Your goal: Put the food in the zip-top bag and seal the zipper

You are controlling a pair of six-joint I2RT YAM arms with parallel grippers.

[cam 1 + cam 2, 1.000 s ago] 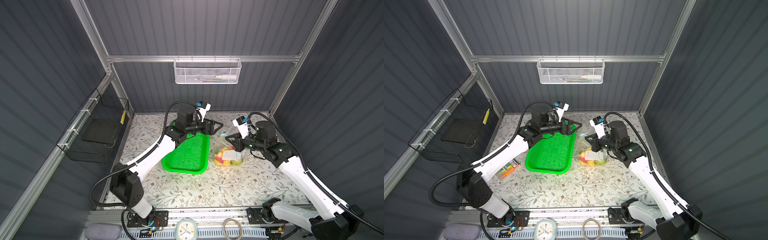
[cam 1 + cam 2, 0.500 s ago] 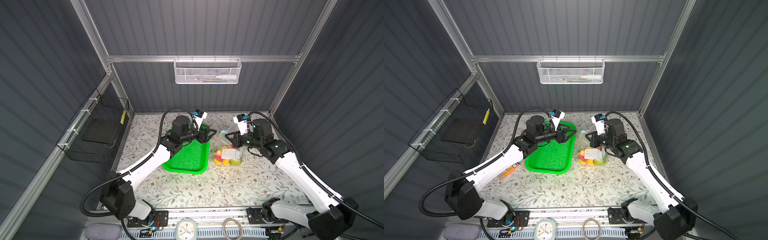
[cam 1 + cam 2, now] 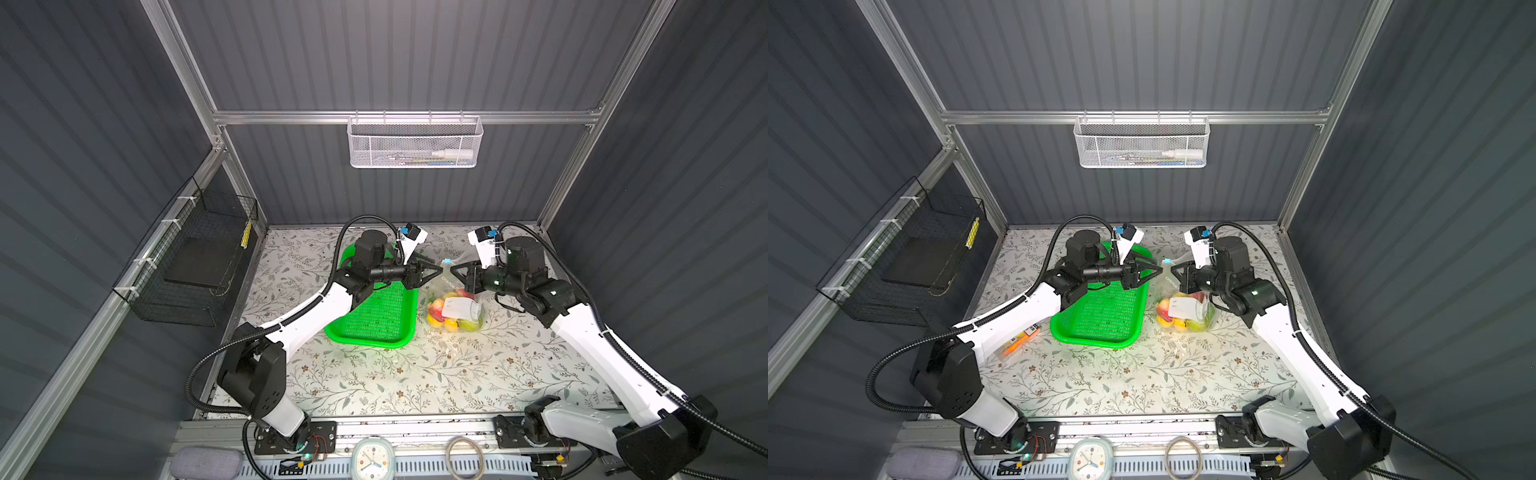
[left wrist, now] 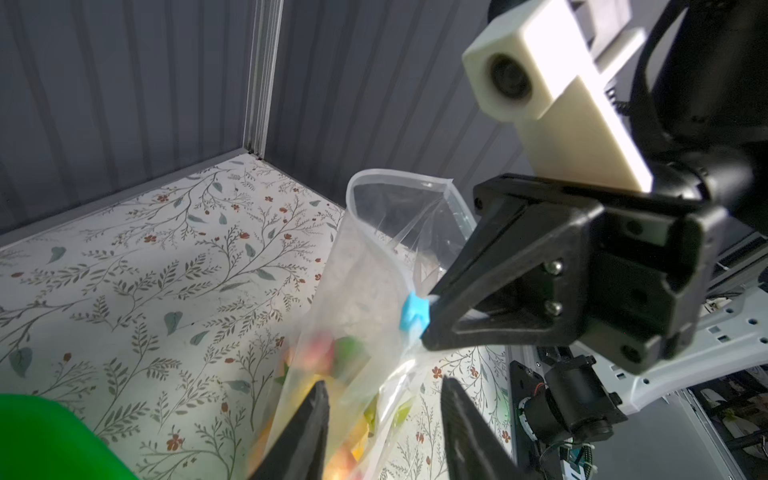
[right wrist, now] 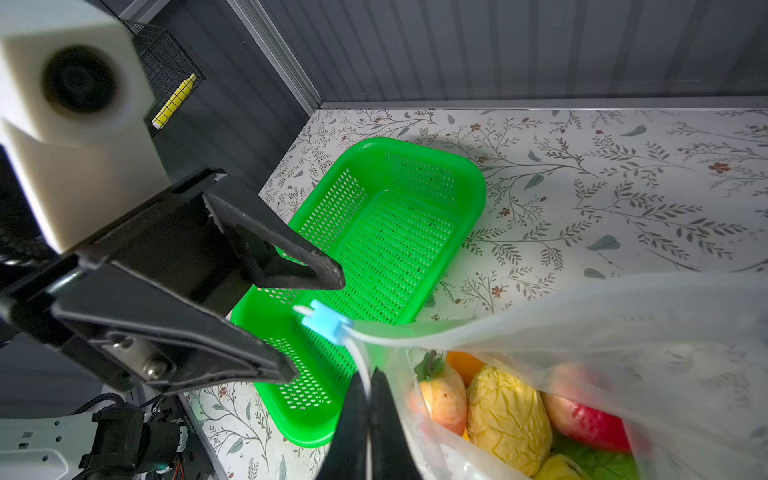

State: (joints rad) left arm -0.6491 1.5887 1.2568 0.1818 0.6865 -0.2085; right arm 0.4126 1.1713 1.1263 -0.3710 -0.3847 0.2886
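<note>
While food [image 5: 507, 411] fills zip-top bag [image 5: 623, 316] (mouth agape) | right hand [image 5: 368, 374] pinches rim | left hand [image 4: 384, 382] apart

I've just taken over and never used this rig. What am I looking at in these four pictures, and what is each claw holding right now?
Two white-and-black robot arms work over a flowered table. Two pictures look down from overhead; the other two come from cameras on each arm's wrist. The green basket lies empty beside the clear zip-top bag, which holds the toy food. The right gripper is shut on the bag's mouth edge beside the blue slider. The left gripper is open, holding nothing, its tips near that slider.
</note>
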